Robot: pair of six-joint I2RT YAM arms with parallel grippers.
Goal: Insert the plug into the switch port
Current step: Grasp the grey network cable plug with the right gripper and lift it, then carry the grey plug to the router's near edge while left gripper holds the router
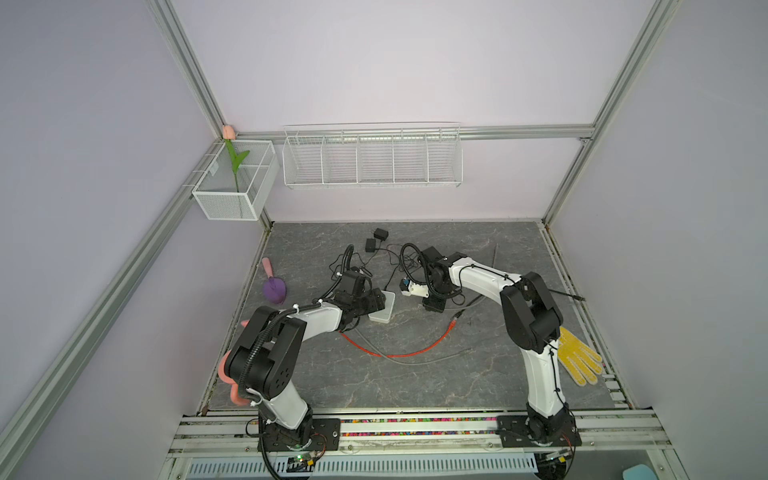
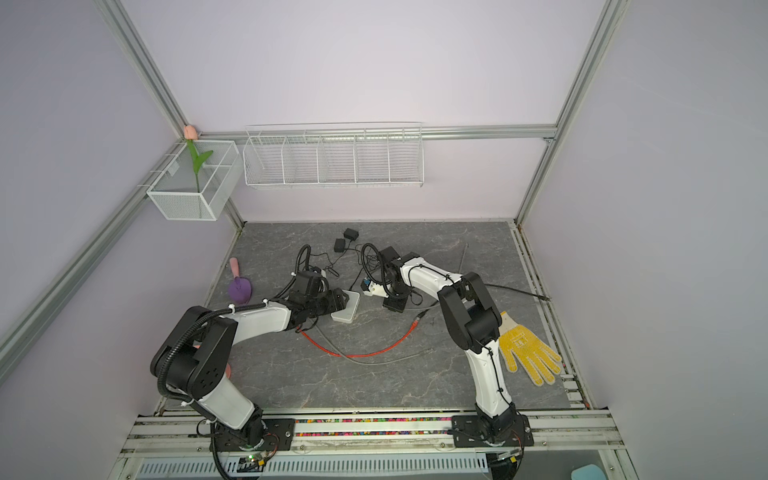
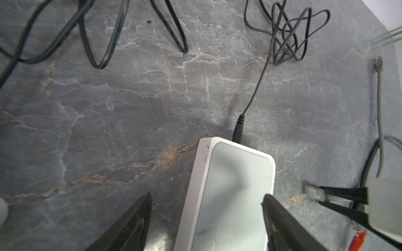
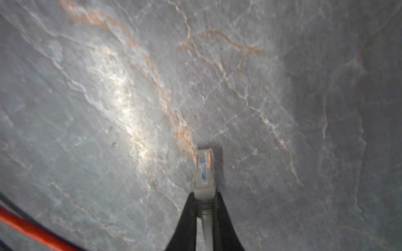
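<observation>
The white switch [image 1: 383, 311] lies flat on the grey slate table [image 1: 415, 386], and its ports do not show in any view. My left gripper [image 3: 206, 208] is open and straddles the switch [image 3: 230, 187]. One finger stands clear of its side and the other overlaps its right edge. A black power lead [image 3: 238, 128] is plugged into its end. My right gripper [image 4: 204, 195] is shut on the boot of the grey plug [image 4: 204, 169], which points left, close to the table just right of the switch. The left wrist view shows that plug [image 3: 310, 191] in the right gripper's fingers [image 3: 343, 195].
An orange cable [image 1: 399, 353] and a grey cable [image 1: 436, 358] curve across the table in front of the switch. Tangled black leads and adapters [image 1: 380, 235] lie behind. A purple scoop [image 1: 274, 289] sits at the left and a yellow glove [image 1: 579, 357] at the right. Wire baskets [image 1: 372, 160] hang on the wall.
</observation>
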